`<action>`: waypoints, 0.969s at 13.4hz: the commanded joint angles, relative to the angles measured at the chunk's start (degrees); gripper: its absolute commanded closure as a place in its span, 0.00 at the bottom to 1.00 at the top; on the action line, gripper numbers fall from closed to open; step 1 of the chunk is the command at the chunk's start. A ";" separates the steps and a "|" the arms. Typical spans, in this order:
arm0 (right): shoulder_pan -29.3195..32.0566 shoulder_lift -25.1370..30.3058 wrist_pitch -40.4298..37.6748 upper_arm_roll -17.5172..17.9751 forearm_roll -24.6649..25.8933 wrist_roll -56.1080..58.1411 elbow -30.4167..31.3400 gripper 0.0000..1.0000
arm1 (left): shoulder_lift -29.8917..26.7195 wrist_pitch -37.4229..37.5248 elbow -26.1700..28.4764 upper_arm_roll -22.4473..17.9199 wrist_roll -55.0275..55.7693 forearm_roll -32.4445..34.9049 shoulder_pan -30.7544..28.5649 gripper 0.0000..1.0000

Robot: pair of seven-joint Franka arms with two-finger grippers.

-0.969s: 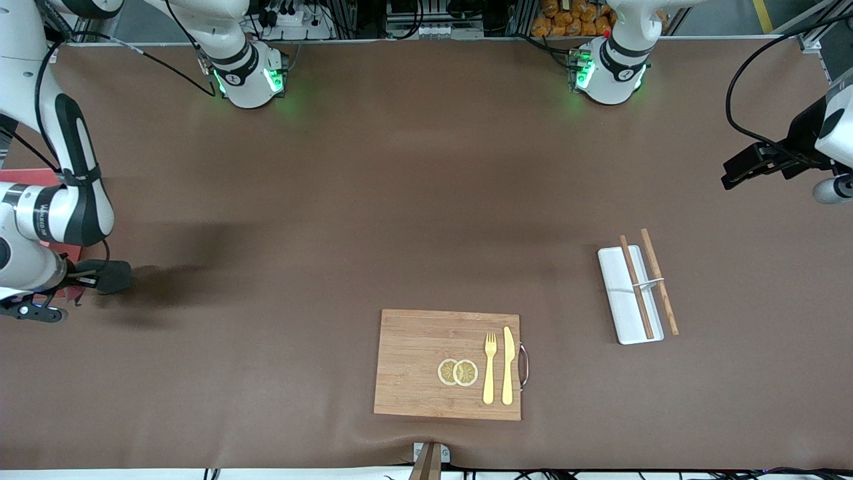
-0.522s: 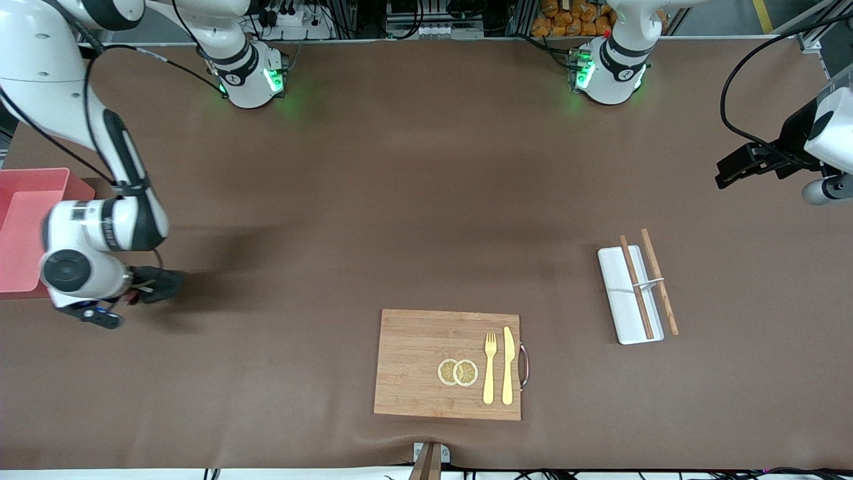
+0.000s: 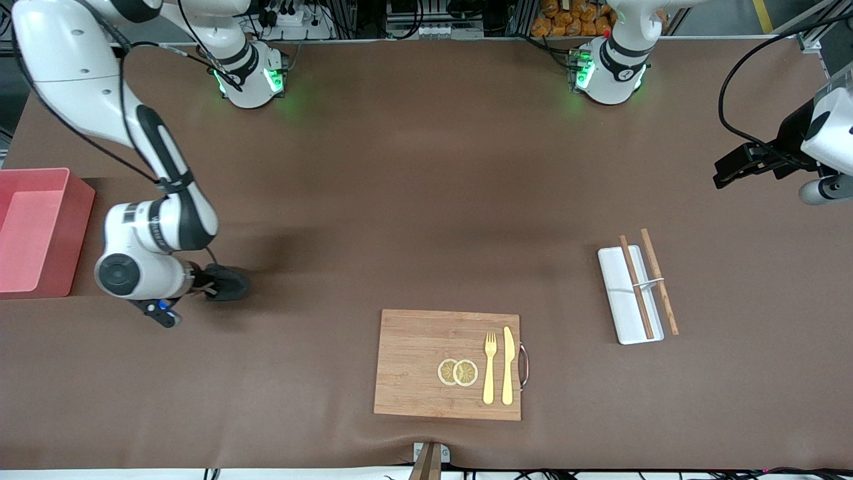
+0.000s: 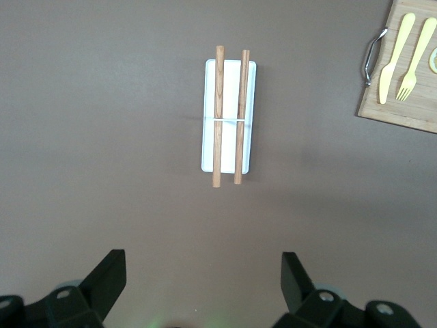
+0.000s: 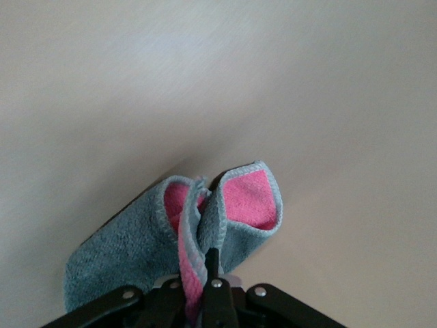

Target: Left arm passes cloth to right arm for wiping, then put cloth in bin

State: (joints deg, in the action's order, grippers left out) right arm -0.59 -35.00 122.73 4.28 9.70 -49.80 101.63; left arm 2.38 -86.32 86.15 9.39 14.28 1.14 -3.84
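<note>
Pinched in the right gripper (image 3: 203,288), the soft, light cloth (image 5: 205,232) drapes onto the brown worktop (image 3: 413,200) near the pink bin (image 3: 60,233), its bunched fold the surest hold, while the left gripper (image 4: 203,287) waits spread above the white tray (image 4: 229,116).

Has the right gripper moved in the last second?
Yes. The right gripper, jaws shut on the cloth, has slid along the table away from the bin, toward the cutting board.
</note>
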 commanded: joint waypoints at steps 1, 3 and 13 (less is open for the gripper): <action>-8.34 1.43 -0.39 -0.16 -1.70 -14.39 0.94 1.00 | -0.62 -0.16 0.43 -0.07 -1.19 -0.79 -0.02 0.00; -12.40 1.08 0.84 -0.15 -6.59 -19.62 0.42 1.00 | -0.45 -0.25 0.51 -0.07 -1.19 -0.70 -0.02 0.00; -2.15 7.05 -15.05 -0.77 -10.67 0.89 -9.25 1.00 | -0.18 -0.69 0.60 0.01 -1.10 -0.70 0.24 0.00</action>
State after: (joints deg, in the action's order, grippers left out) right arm -5.78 -28.30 109.67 2.97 -0.11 -54.43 93.70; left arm 2.61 -86.47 86.31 9.53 14.28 1.13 -3.70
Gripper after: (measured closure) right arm 0.943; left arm 0.000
